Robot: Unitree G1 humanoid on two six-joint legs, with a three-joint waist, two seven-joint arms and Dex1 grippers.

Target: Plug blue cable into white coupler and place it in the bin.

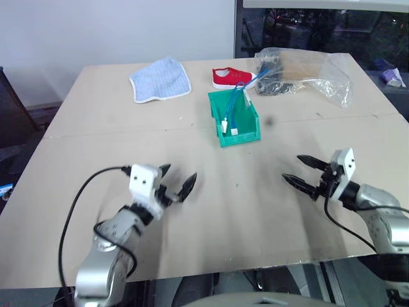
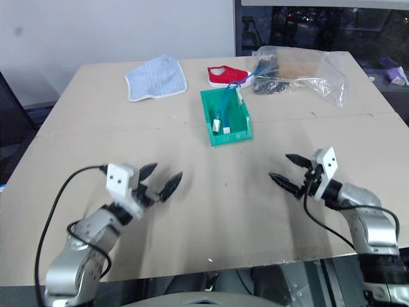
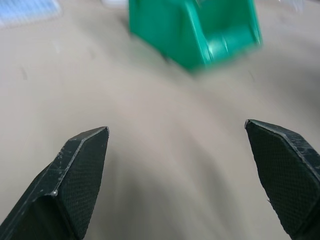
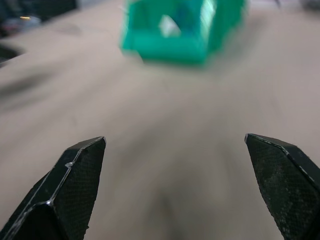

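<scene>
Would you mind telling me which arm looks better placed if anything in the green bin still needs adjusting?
Neither by much; marginally the left. Both the left gripper and the right gripper hover open and empty over the table, short of the bin, where the blue cable lies. The bin sits slightly left of midway between them.

Green bin (image 1: 246, 133) mid-table; blue cable (image 1: 232, 107) curved inside, white coupler (image 1: 234, 132) seemingly at its end.

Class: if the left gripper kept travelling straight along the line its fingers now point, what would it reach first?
Probably the green bin. The left gripper, open and empty, aims forward and toward the right across bare table, with nothing between. It points slightly down, so it might touch the table first; depth is unclear.
</scene>
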